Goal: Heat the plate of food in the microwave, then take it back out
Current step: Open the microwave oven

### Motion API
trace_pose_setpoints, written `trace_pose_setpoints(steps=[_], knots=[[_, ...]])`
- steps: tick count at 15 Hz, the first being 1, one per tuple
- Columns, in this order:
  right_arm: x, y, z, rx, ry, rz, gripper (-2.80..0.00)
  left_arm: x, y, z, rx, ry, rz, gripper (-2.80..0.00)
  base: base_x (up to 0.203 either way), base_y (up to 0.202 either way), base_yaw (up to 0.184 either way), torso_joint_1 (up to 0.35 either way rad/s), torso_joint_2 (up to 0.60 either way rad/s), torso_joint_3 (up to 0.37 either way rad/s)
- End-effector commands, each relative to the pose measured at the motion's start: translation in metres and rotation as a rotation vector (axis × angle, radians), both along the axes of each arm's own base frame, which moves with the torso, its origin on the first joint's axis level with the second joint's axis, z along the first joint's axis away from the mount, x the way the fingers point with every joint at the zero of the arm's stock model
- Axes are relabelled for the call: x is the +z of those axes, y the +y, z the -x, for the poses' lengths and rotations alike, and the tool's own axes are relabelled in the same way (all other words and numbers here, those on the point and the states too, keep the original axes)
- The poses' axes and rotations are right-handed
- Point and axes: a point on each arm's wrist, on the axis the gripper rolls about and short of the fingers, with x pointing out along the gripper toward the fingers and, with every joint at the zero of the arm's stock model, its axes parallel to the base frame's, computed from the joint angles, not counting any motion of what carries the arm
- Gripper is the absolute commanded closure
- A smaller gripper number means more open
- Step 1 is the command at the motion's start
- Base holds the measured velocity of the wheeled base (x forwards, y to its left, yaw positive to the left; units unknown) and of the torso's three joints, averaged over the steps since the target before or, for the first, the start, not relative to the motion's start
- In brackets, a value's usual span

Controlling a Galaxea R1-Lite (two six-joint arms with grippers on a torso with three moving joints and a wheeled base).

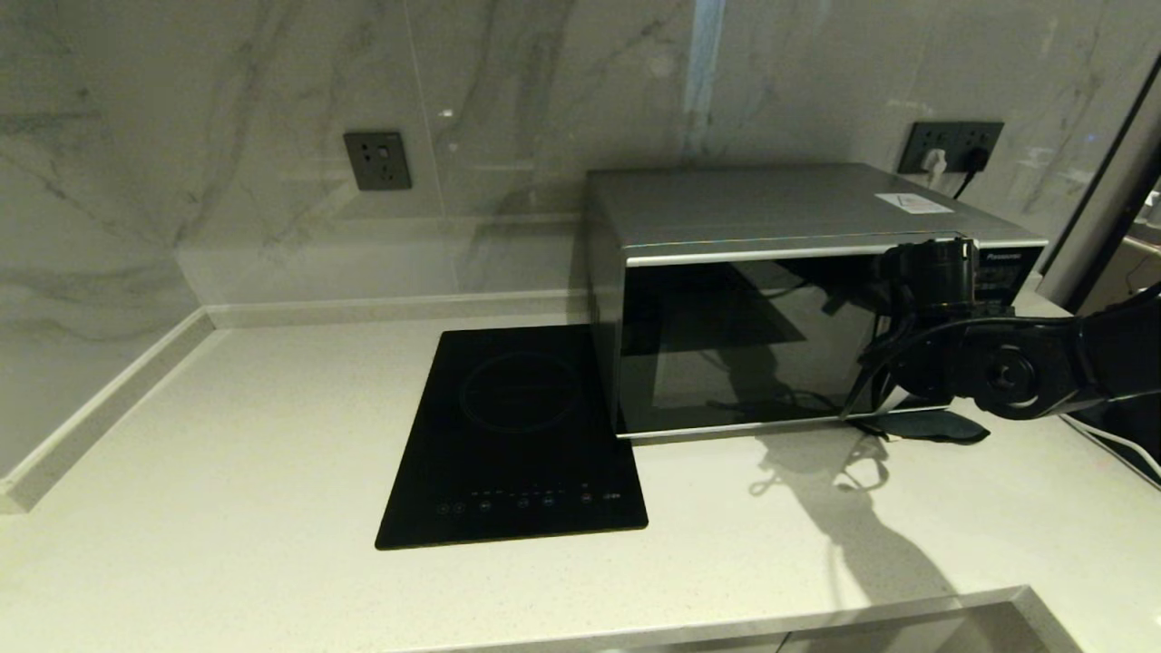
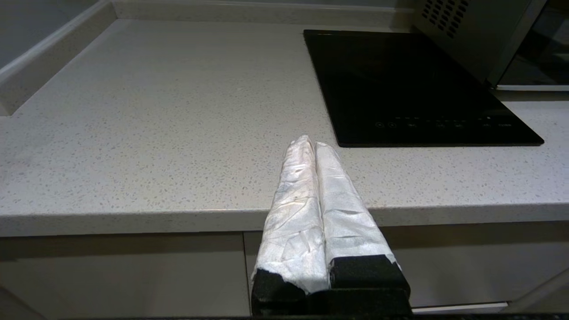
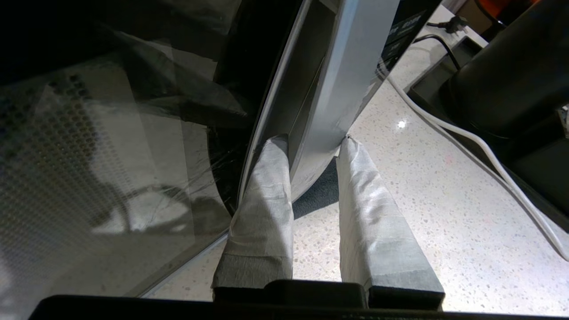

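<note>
The silver microwave [image 1: 771,204] stands at the back right of the counter with its dark glass door [image 1: 744,354] closed. My right gripper [image 3: 313,141] is at the door's right side. Its taped fingers [image 3: 266,195] sit on either side of the curved silver handle [image 3: 324,106], one between handle and glass, the other outside, both tips touching it. The plate of food is out of view; nothing of it shows through the dark door. My left gripper [image 2: 311,142] hangs parked in front of the counter's front edge, shut and empty.
A flat black induction hob [image 1: 517,435] lies just left of the microwave. A dark pad [image 1: 939,426] lies under the microwave's front right corner. A white cable [image 3: 466,138] runs along the counter to the right. Wall sockets [image 1: 377,160] sit on the marble backsplash.
</note>
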Motion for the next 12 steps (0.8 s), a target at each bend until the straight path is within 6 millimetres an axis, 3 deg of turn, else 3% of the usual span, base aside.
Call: trace_pose_setpoints(steps=[1, 12], knots=[[0.001, 0.001, 0.000, -0.002, -0.006, 0.001, 0.00, 0.000, 0.000, 0.000, 0.001, 0.001, 0.001, 0.00, 0.000, 0.000, 0.000, 0.000, 0.00, 0.000], [0.000, 0.021, 0.023, 0.053, 0.008, 0.004, 0.00, 0.000, 0.000, 0.000, 0.001, 0.001, 0.001, 0.00, 0.000, 0.000, 0.000, 0.000, 0.00, 0.000]])
